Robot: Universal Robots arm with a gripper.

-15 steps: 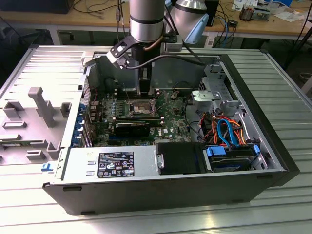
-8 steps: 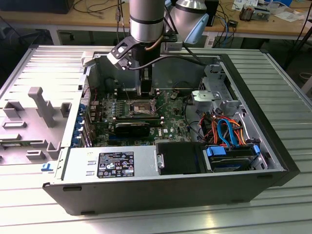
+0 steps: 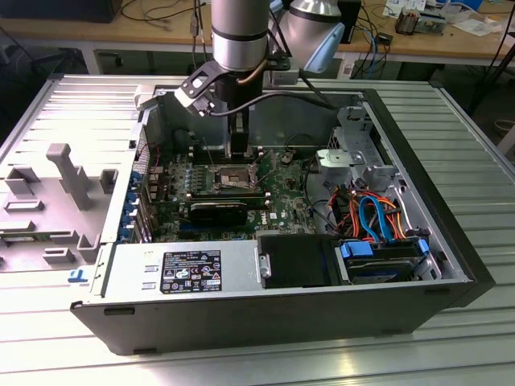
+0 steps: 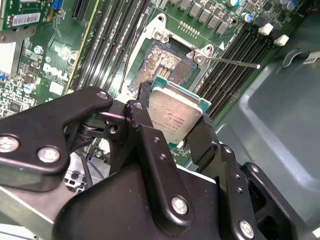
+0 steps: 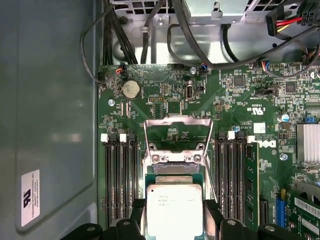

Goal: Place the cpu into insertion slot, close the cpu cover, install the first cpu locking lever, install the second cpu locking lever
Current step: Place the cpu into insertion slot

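- Exterior view: the arm (image 3: 239,32) reaches into the open computer case (image 3: 241,314), with the gripper (image 3: 239,151) just above the socket (image 3: 233,178).
- Second wrist view: the jaws are closed on the chip (image 4: 176,116), gripping its edges, near the bare socket (image 4: 167,62).
- First wrist view: the chip (image 5: 174,210) sits between the fingers (image 5: 214,215), and the cover (image 5: 176,120) stands open.

Wide view plus two wrist close-ups.
Exterior view looks down into the open computer case (image 3: 265,322); both wrist views face the motherboard (image 5: 200,100) closely, sharing the cpu (image 4: 175,112) (image 5: 174,210).
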